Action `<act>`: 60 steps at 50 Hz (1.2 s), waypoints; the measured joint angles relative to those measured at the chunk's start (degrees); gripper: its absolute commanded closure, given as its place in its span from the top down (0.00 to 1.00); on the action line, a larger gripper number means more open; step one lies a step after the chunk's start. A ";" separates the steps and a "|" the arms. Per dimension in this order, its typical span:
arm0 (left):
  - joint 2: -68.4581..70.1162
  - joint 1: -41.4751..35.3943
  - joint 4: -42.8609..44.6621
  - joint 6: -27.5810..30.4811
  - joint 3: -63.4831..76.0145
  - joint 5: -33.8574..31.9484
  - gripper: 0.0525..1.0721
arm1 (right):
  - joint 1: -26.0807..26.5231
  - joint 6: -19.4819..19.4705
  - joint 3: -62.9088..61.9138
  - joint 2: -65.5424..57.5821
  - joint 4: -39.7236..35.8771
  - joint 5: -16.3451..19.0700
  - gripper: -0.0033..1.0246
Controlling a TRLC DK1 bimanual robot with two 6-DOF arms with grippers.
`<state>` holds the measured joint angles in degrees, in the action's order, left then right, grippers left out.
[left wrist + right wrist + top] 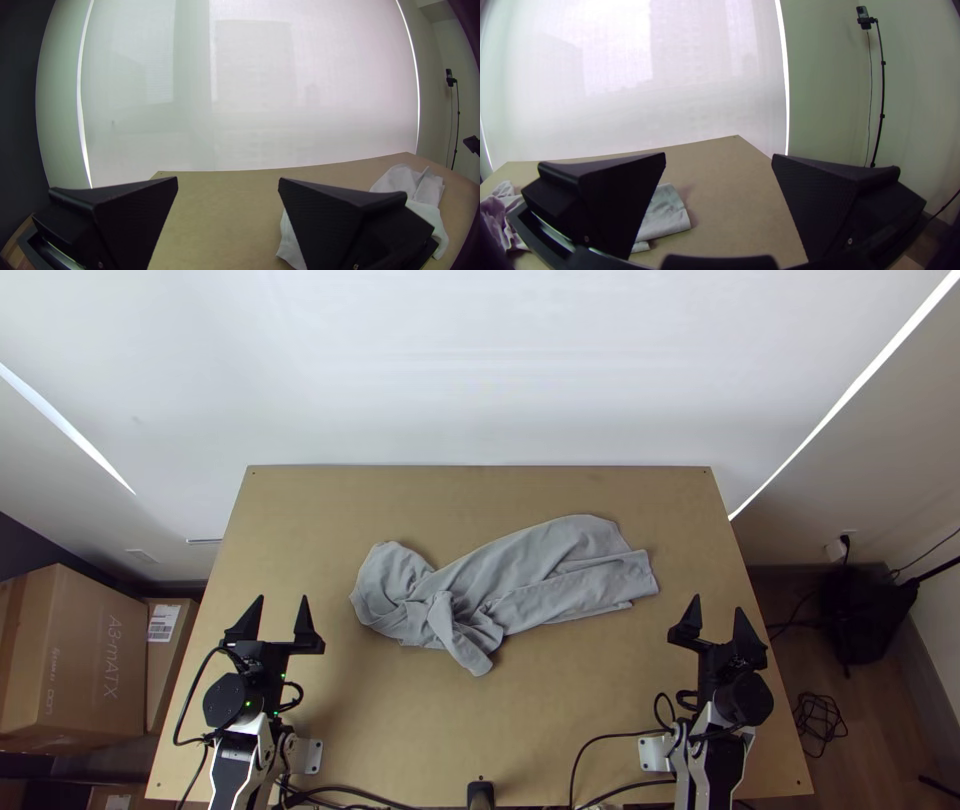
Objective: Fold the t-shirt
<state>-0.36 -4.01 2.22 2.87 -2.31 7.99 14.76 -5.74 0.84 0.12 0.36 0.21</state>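
Grippers wait, shirt in a heap

Left gripper (279,615) and right gripper (718,620), fingers apart, both unloaded! Between and beyond them on the table (400,750) lies the t-shirt (560,575), bunched and twisted. Folding hasn't begun, it seems; spreading it looks the next call. Sleeves and collar? Impossible to pick out in those creases.

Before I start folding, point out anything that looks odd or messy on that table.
The shirt looks messy: its end nearer the left gripper is bunched and twisted, while the end toward the right gripper lies flatter but creased. I see no spill or tear.
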 measured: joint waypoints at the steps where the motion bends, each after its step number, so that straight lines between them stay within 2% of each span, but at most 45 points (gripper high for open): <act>1: 0.00 0.00 0.00 0.00 0.00 0.00 0.96 | 0.00 0.00 0.00 0.00 0.00 0.00 0.95; 9: 0.00 0.00 0.02 -0.24 0.00 0.00 0.96 | -0.11 -0.63 0.00 0.00 0.00 0.00 0.95; 16: 0.00 -0.04 -0.15 -4.57 0.00 -0.83 0.96 | -0.11 -1.09 0.00 0.00 -0.02 0.00 0.95; 23: 0.00 0.48 -0.26 -5.90 0.00 -1.38 0.96 | -0.11 -1.11 0.00 0.00 -0.04 -0.44 0.95; 42: 0.00 4.52 -0.50 -6.05 -0.07 -1.51 0.96 | -0.11 -1.09 0.00 0.00 -0.02 -0.83 0.95; 51: 0.02 4.81 -3.58 -5.09 -1.31 -1.49 0.96 | -0.13 -1.01 0.66 0.00 -1.05 -0.85 0.95; 60: 0.00 5.70 -4.83 -2.49 -3.39 -1.27 0.96 | -1.33 1.03 2.34 0.00 -1.31 -0.85 0.95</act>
<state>-0.36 1.69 -2.61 0.38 -5.69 6.72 13.43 -4.71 3.18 0.12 -0.95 -0.64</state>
